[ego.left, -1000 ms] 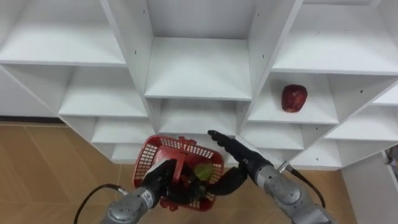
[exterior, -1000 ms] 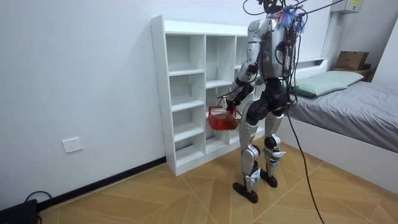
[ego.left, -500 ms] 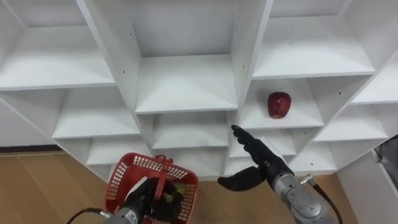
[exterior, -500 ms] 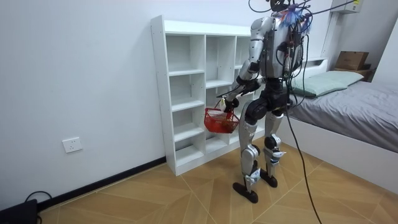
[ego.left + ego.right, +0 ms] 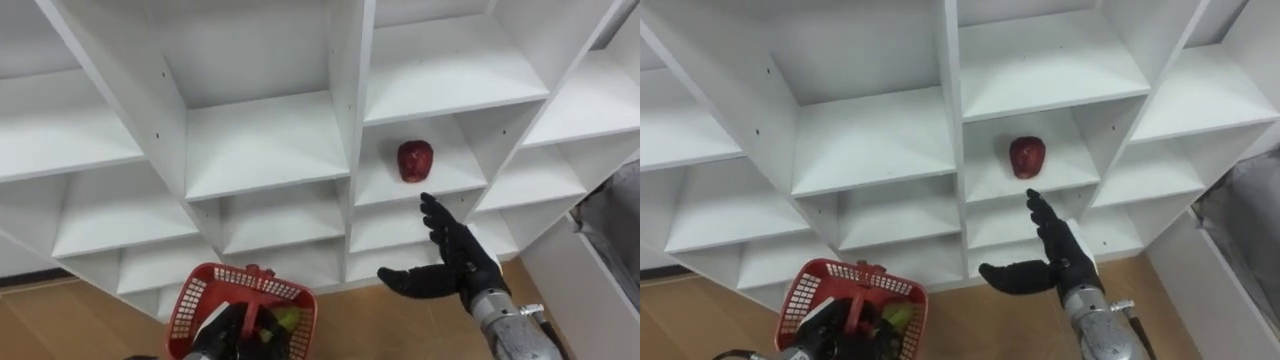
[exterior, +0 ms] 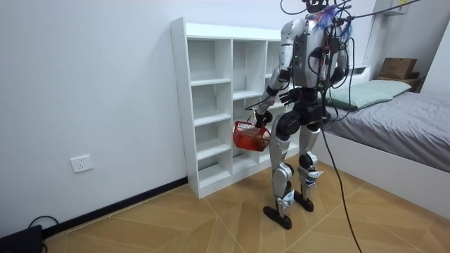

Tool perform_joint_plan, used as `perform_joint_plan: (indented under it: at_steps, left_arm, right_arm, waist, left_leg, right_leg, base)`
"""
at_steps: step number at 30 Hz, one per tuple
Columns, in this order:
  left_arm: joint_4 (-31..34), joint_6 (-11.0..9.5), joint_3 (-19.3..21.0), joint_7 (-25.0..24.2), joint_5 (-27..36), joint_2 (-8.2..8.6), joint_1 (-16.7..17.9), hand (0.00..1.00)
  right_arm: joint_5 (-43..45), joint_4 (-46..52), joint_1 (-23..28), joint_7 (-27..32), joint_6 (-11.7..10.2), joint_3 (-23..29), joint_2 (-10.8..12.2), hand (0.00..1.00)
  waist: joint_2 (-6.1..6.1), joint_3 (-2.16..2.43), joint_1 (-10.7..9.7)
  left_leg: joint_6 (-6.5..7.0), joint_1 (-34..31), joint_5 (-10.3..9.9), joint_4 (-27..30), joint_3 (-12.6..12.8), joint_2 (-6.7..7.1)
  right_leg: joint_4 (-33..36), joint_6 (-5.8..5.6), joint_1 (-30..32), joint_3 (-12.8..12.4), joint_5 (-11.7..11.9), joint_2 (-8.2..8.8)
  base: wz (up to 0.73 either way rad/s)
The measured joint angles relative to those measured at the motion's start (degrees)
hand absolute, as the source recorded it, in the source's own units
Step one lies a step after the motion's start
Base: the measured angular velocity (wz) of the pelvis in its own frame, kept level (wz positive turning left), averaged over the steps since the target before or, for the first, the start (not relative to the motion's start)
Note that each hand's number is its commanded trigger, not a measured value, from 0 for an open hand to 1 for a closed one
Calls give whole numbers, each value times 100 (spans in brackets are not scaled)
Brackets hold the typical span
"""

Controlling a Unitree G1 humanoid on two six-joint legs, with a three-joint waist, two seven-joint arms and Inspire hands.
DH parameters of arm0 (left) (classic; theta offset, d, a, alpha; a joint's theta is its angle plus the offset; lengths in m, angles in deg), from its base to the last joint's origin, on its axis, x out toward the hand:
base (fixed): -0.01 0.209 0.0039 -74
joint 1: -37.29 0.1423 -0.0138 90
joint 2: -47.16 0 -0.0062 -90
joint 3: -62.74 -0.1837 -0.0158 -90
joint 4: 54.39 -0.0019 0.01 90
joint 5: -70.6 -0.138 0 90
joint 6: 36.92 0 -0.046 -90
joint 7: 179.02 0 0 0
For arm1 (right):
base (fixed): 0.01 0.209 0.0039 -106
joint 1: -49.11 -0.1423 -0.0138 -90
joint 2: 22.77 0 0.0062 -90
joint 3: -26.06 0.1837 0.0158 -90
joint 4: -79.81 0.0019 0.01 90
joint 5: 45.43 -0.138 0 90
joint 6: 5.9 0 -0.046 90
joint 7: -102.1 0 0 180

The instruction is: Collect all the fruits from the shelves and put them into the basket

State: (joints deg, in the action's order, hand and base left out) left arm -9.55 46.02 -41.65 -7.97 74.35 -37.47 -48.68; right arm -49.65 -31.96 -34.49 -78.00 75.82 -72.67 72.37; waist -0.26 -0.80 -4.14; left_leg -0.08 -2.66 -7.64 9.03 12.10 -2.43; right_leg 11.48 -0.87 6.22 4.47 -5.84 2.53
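A red apple (image 5: 415, 160) sits on a shelf of the closet (image 5: 260, 140), right of its middle column, with the empty right hand (image 5: 462, 265) spread straight-fingered just under that shelf, while the left hand (image 5: 225, 335) grips the red basket (image 5: 195, 303), a green fruit (image 5: 284, 320) inside, low before the closet

A plain white wall (image 6: 91, 84) backs the white closet (image 6: 204, 105) of open compartments; the floor (image 6: 211, 225) is herringbone wood; a grey-covered bed (image 6: 408, 123) lies at the room view's right; a socket (image 6: 82, 164) sits low.
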Motion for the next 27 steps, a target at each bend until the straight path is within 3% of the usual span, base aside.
perform_joint_plan:
  at_steps: [6, 11, 18, 27]
  left_arm:
    - [42, -2, 292, 5, -14, -7, 28, 100]
    - [91, -2, 295, -3, 2, -5, 28, 100]
    - [135, -5, 296, 67, -7, -5, 28, 100]
    - [127, -22, 296, 51, 1, -6, 56, 100]
  right_arm:
    - [56, 70, -66, 296, -47, 313, -2, 0]
    - [24, 117, -211, 564, -65, 376, -18, 0]
    - [-41, 36, -379, 913, -309, 380, -25, 0]
    - [-1, -229, -666, 1215, -432, 394, -77, 0]
  waist:
    - [73, 12, -13]
    - [87, 21, -29]
    - [85, 22, -15]
    - [87, 20, 40]
  left_leg:
    - [-6, 28, -11, -49, 35, 2]
    - [-9, 20, -14, -58, 30, 2]
    - [-9, 22, -13, -50, -5, 2]
    - [-11, 27, -11, -24, -147, 4]
  right_leg:
    - [-69, -4, -19, -13, 0, -6]
    - [-90, -4, -25, 2, -1, -6]
    - [-85, -3, -48, 50, -1, 2]
    - [-101, 4, -127, 155, -8, 11]
  base:
    - [-2]
    - [1]
    - [2]
    - [6]
